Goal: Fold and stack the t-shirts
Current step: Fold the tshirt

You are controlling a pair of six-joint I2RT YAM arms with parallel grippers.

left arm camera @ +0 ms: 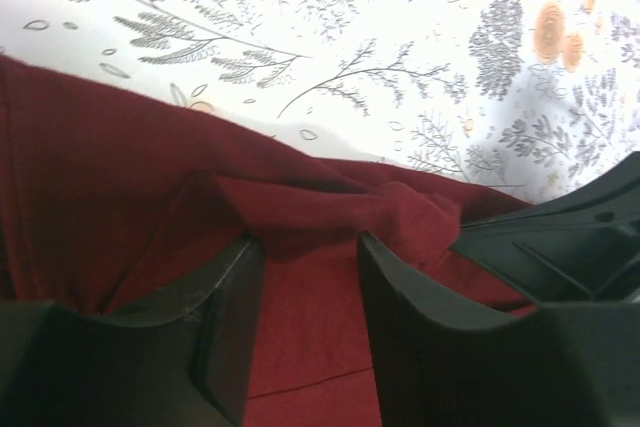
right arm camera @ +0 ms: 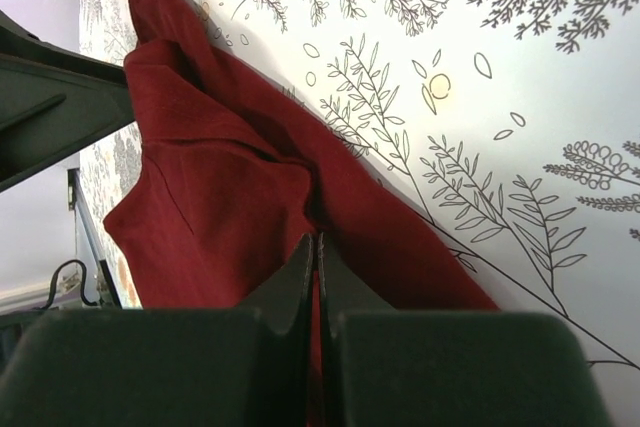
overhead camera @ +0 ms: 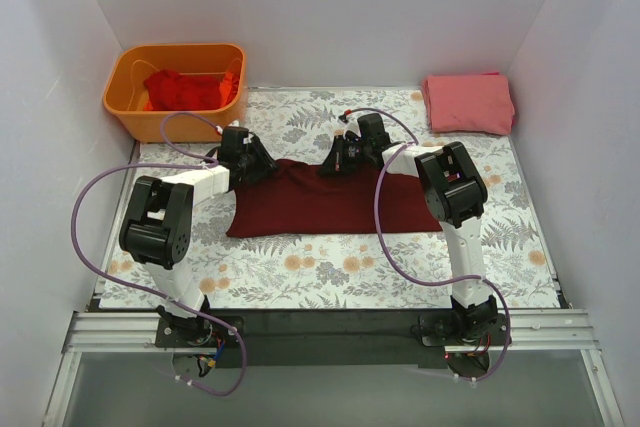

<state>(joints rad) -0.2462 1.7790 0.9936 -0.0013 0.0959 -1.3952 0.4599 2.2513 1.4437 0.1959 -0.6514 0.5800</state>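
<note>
A dark maroon t-shirt (overhead camera: 330, 205) lies as a wide folded strip in the middle of the floral table. My left gripper (overhead camera: 262, 163) is at its far left edge. In the left wrist view the gripper (left arm camera: 310, 242) is open, with the maroon cloth (left arm camera: 120, 177) under it and a raised fold just past the fingertips (left arm camera: 235, 267). My right gripper (overhead camera: 336, 159) is at the shirt's far edge near the middle. In the right wrist view the gripper (right arm camera: 318, 245) is shut, pinching a ridge of the maroon cloth (right arm camera: 220, 197).
An orange bin (overhead camera: 135, 119) at the back left holds bright red shirts (overhead camera: 185, 90). A folded salmon-pink shirt (overhead camera: 468, 103) lies at the back right corner. White walls close in three sides. The floral cloth (overhead camera: 350, 272) shows bare in front of the maroon shirt.
</note>
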